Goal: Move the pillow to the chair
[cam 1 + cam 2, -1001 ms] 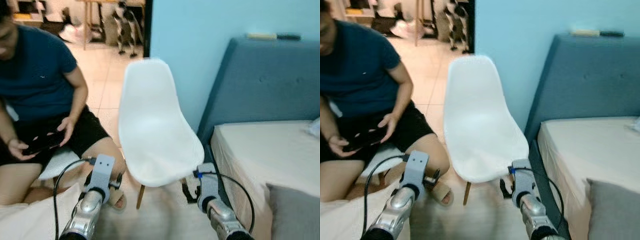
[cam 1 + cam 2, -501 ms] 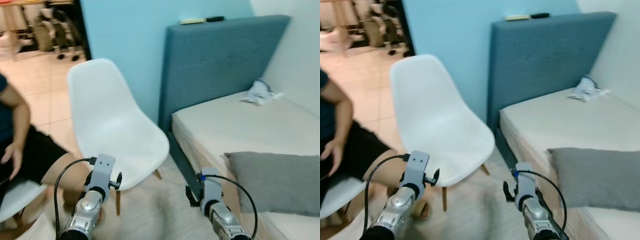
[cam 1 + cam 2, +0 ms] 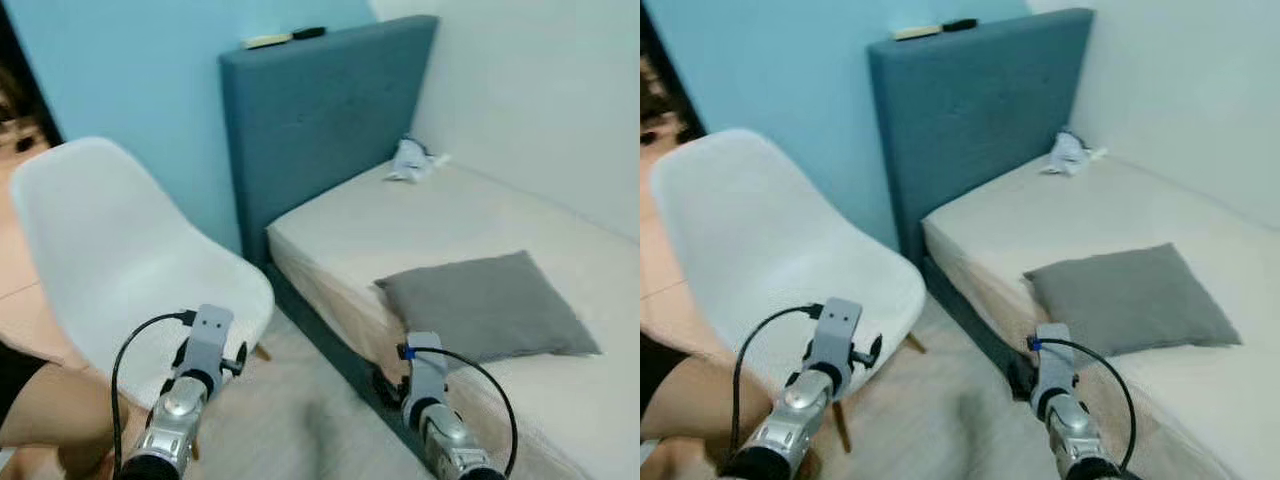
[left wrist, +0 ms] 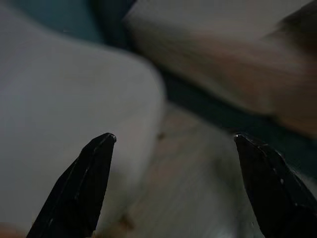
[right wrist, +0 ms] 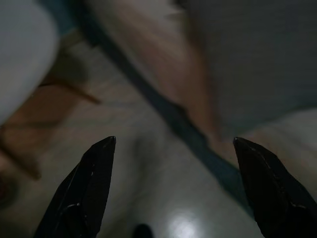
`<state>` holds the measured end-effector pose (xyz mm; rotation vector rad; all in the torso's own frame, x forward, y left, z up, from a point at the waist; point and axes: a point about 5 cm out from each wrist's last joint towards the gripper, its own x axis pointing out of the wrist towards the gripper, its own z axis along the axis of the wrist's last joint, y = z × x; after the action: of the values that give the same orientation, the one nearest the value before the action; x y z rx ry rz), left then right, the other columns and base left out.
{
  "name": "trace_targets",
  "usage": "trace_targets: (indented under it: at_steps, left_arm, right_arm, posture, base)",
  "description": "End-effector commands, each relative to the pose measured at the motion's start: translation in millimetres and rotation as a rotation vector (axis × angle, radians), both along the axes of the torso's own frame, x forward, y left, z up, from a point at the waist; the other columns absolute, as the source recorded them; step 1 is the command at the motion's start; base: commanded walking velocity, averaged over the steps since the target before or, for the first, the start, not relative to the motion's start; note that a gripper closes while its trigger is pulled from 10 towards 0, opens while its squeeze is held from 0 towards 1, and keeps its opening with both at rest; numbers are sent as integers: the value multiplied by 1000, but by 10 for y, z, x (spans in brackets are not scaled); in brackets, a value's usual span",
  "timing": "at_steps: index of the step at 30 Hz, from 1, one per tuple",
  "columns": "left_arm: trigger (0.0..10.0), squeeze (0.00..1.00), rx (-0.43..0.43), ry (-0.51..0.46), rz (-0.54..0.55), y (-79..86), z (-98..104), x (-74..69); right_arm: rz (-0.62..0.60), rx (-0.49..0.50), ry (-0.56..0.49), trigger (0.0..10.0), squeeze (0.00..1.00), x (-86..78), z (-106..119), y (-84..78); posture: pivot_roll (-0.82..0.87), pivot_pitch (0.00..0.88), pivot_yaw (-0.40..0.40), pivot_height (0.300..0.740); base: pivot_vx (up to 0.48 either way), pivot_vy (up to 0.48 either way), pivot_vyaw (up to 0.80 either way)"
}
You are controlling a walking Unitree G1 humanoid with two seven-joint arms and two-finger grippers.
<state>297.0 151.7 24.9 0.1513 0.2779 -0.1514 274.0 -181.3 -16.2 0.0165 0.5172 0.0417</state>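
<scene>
A grey pillow (image 3: 487,305) lies flat on the bed's cream mattress (image 3: 500,215), near its front edge. The white plastic chair (image 3: 110,265) stands left of the bed, seat bare. Both arms are held low in front of me. My left gripper (image 4: 173,141) is open, looking over the chair seat (image 4: 59,124) and the wooden floor. My right gripper (image 5: 173,144) is open above the floor by the bed's side, with the pillow (image 5: 257,54) blurred beyond it. Neither gripper touches anything.
A blue upholstered headboard (image 3: 320,110) backs the bed, with small items on its top. A crumpled white thing (image 3: 412,160) lies at the mattress head. A person's bare knee (image 3: 45,415) shows at the lower left, beside the chair. A white wall runs along the bed's far side.
The camera has swung right: the person has almost left the view, the chair has shifted left, and the bed with the grey pillow now fills the right. The arms keep their pose.
</scene>
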Motion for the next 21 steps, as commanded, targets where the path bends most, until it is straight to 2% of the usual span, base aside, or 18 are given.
trace_targets:
  at_steps: [1,11,21]
  left_arm:
    - [10000,0,4,35,23,67,-71,-54]
    - [10000,0,-13,42,57,97,-82,-51]
    - [10000,0,-85,74,82,95,-120,-65]
  right_arm:
    - [3,14,12,10000,0,-12,-19,45]
    - [-2,5,14,10000,0,-1,-11,28]
    - [-15,-1,10,10000,0,6,-1,-6]
  posture:
    - [-36,30,-26,740]
    - [-36,16,-26,740]
    - [-44,15,-22,740]
  base:
    - [0,0,-800]
    - [0,0,-800]
    - [0,0,-800]
